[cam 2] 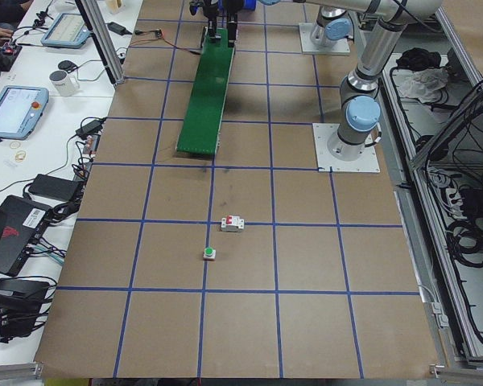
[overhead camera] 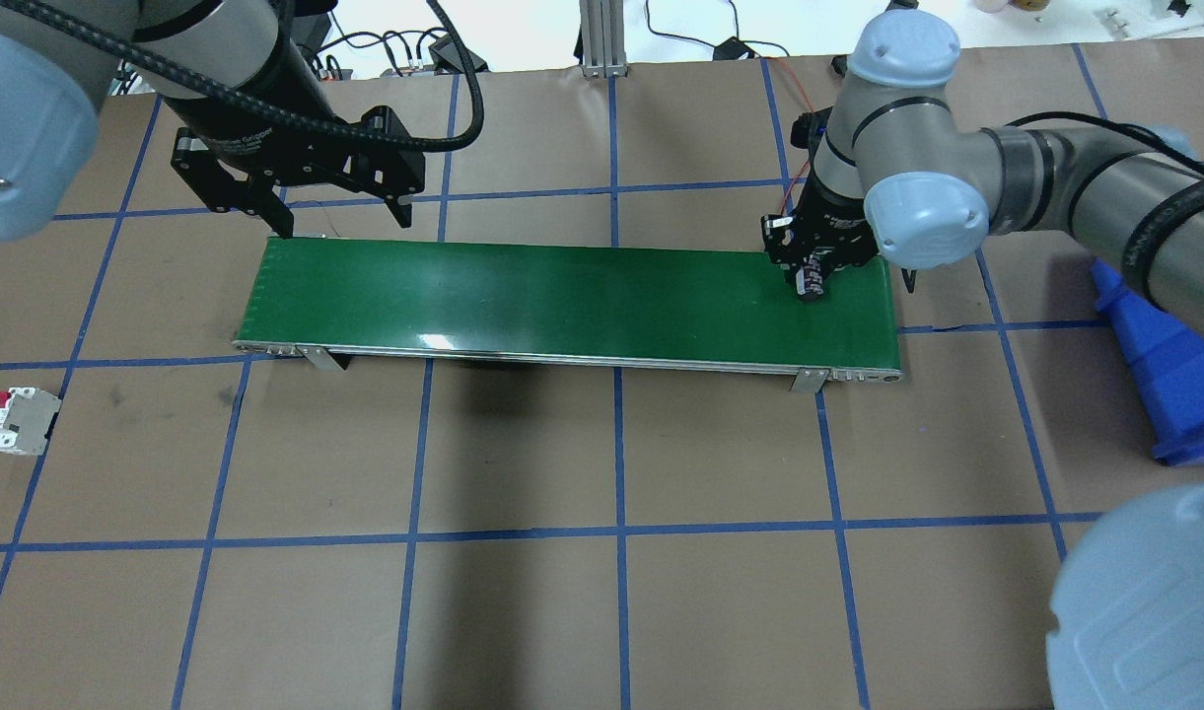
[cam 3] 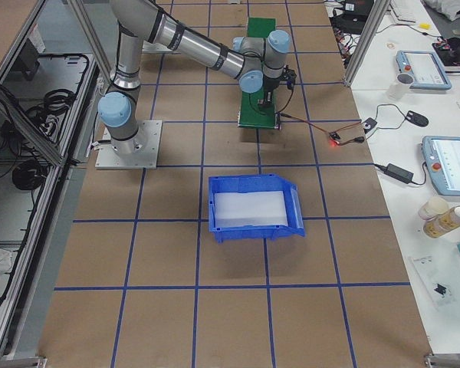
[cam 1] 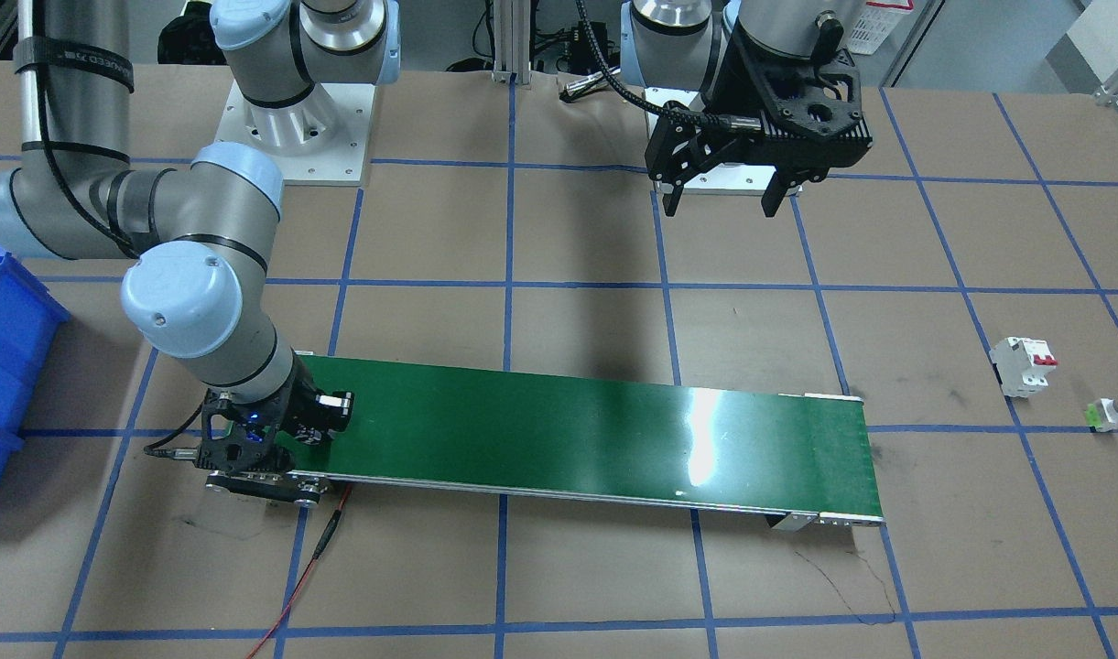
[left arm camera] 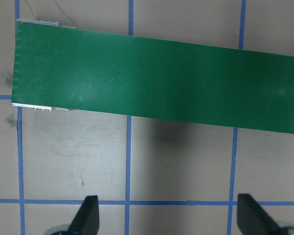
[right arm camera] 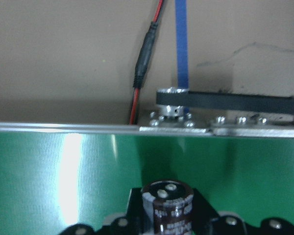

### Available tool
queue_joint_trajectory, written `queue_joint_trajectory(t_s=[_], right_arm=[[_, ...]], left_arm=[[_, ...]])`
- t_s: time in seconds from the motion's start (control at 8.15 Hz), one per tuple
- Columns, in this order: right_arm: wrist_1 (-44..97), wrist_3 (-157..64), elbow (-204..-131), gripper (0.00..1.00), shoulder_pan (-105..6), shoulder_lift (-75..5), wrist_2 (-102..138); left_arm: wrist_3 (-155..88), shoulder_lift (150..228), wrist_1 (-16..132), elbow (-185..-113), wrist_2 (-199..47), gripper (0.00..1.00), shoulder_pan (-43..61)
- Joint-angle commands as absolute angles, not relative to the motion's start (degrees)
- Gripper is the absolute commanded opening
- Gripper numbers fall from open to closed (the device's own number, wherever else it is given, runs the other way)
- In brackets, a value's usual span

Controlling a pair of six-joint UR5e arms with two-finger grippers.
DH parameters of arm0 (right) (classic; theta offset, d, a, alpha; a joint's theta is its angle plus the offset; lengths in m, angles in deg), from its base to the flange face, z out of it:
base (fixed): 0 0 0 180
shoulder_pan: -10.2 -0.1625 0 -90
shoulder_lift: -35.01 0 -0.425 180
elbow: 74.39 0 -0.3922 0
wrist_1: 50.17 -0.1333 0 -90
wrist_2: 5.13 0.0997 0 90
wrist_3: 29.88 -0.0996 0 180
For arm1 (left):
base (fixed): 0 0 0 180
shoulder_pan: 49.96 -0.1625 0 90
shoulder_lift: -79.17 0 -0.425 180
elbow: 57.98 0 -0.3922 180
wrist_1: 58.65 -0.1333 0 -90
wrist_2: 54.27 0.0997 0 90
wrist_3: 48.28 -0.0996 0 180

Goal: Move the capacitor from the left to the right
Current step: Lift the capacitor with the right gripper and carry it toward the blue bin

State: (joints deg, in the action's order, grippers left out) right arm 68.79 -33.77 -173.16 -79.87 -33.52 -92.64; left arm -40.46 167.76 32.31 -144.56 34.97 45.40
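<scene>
The capacitor (right arm camera: pixel 167 205) is a small dark cylinder with two small silvery terminals on its black top. It sits between the fingers of my right gripper (right arm camera: pixel 167 223), low over the right end of the green conveyor belt (overhead camera: pixel 562 296). It also shows in the overhead view (overhead camera: pixel 812 279) and the front view (cam 1: pixel 335 408). My right gripper (overhead camera: pixel 816 268) is shut on it. I cannot tell if the capacitor touches the belt. My left gripper (overhead camera: pixel 340 212) is open and empty, high above the belt's left end. Its fingers (left arm camera: pixel 86 218) frame bare table in the left wrist view.
A blue bin (overhead camera: pixel 1164 365) stands on the table beyond the belt's right end. A white breaker (overhead camera: pixel 10 419) and a green-capped push button (cam 1: pixel 1117 412) lie beyond the left end. A red and black wire (right arm camera: pixel 137 98) runs off by the belt's right end.
</scene>
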Motion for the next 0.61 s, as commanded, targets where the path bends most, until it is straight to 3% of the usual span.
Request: queue_joint_trajectory(t_s=[0.0,0.49], right_arm=[[66.13,-28.52,-169.32,0.11,-74.20,-34.94,-94.24],[64.52,10.98,-169.05,0.11,-54.09,-37.41,-98.12]], left_arm=[[-40.46,167.76,32.31,-144.56,35.02,1.00,45.40],[-40.46,167.76,32.31,-144.56,35.02,1.00,45.40]])
